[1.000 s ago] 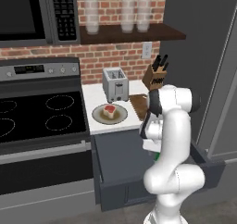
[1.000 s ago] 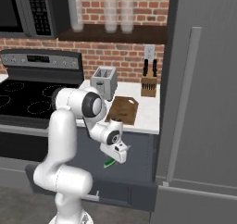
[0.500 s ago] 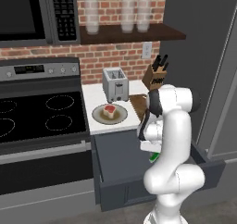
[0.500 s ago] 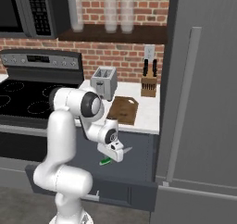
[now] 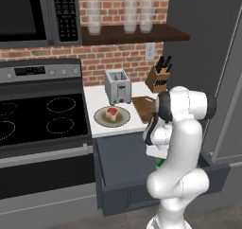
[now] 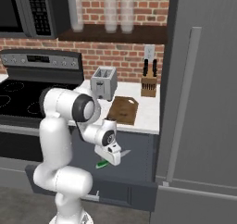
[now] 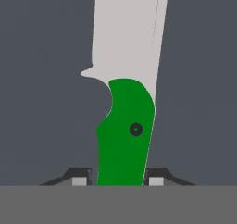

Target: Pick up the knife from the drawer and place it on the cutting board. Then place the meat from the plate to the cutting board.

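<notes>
- here the knife (image 7: 126,130) is clamped by its green handle between the fingertips (image 7: 156,176) of the gripper (image 6: 112,159), over the open drawer (image 6: 134,193).
- the meat (image 5: 112,113) is seen on the plate (image 5: 100,119), beside the cutting board (image 6: 123,110).

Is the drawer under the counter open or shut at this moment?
Open. The drawer is pulled out below the counter, with the gripper down in it and its fingers flanking the knife.

The knife (image 7: 125,130) had a bright green handle and a pale grey blade against the drawer's (image 5: 127,197) dark grey-blue. On the grey-rimmed, tan-centred plate (image 5: 100,118) lay red-pink meat (image 5: 112,113); beside the plate, a brown wooden cutting board (image 6: 123,110).
</notes>
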